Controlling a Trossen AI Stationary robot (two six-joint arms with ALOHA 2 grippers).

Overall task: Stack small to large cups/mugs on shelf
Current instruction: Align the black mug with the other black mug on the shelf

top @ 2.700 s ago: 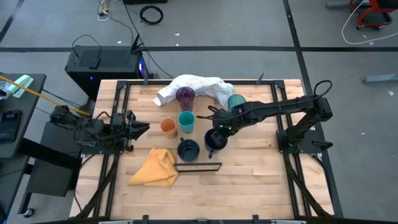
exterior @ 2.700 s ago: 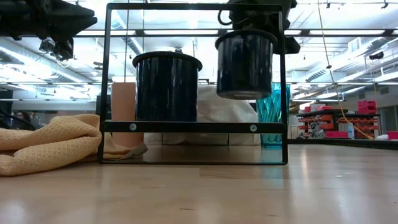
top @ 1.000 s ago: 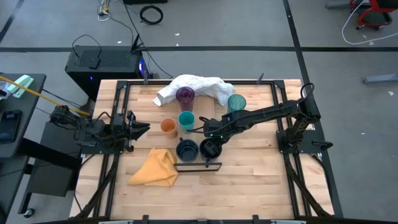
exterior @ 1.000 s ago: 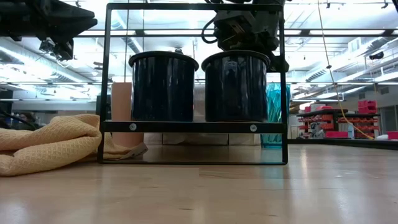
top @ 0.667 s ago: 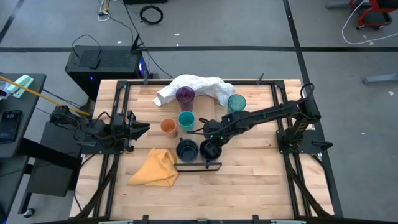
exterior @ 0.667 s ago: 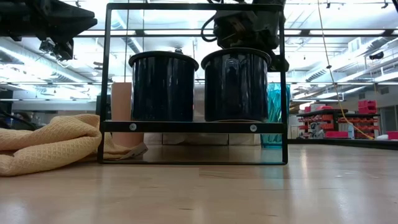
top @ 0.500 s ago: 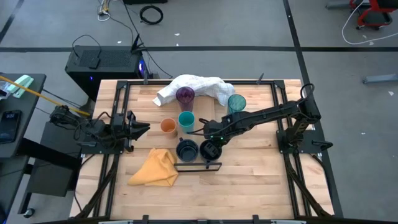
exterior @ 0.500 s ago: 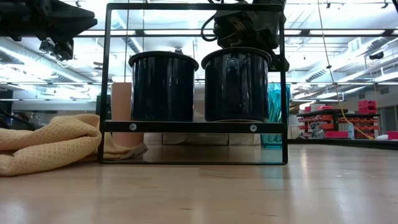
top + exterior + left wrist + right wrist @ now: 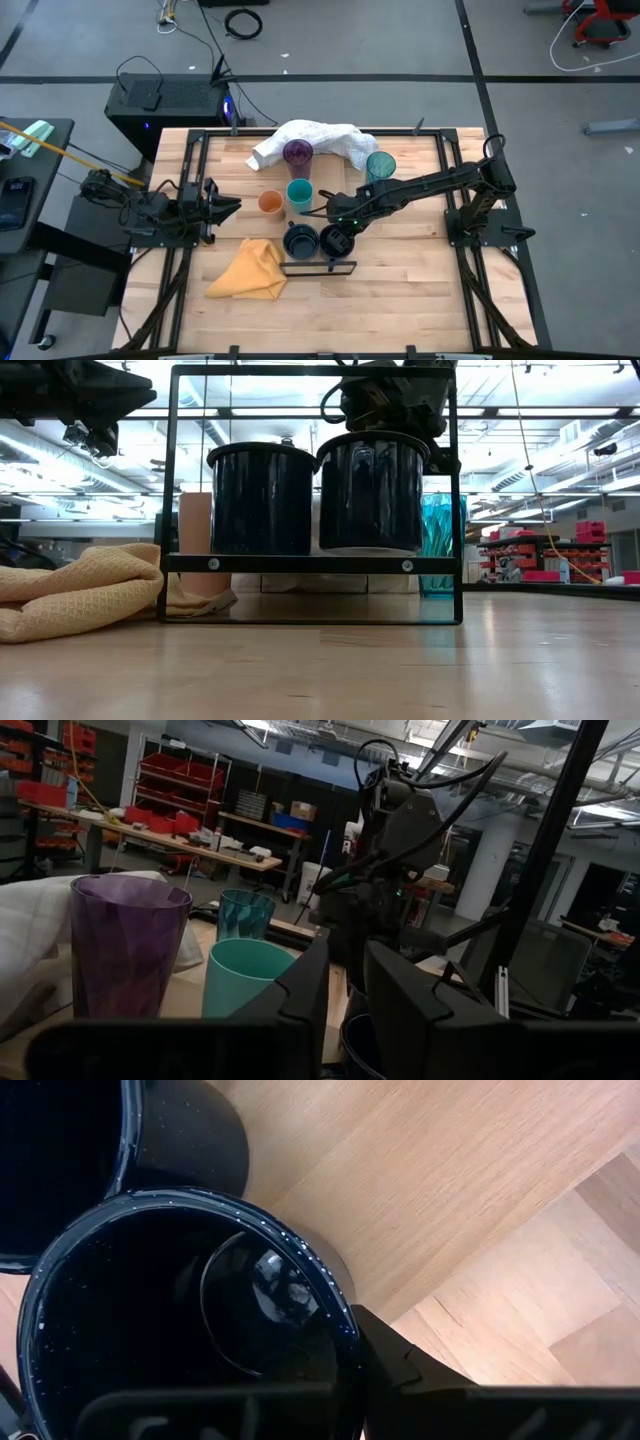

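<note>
Two dark navy mugs show side by side behind the shelf's black frame [image 9: 310, 564]. The left mug [image 9: 265, 500] stands at the level of the frame's crossbar. The right mug [image 9: 372, 490] hangs slightly higher, with its pale underside showing, and my right gripper [image 9: 339, 228] is shut on it from above. My left gripper [image 9: 228, 207] waits at the table's left side, its fingers [image 9: 400, 990] a narrow gap apart and holding nothing. The orange cup [image 9: 270, 204], the teal cup [image 9: 299, 194], the purple tumbler [image 9: 297, 152] and the teal tumbler [image 9: 380, 165] stand farther back. My right gripper holds the right navy mug by its rim [image 9: 335, 1320]. One finger [image 9: 395, 1365] lies outside the wall; the other is lost in the dark inside. The fingers slant steeply down from above. The mug hangs nearly upright, with its base just clear of the shelf.
A yellow cloth [image 9: 252, 270] lies at the near left beside the shelf. A crumpled white cloth [image 9: 310, 138] lies at the far edge behind the tumblers. Bare tabletop [image 9: 420, 290] spreads at the near right.
My right gripper has lowered the held navy mug a little, so its underside now shows just above the crossbar. The mug has also shifted slightly toward the left mug. The left mug has stayed in place.
</note>
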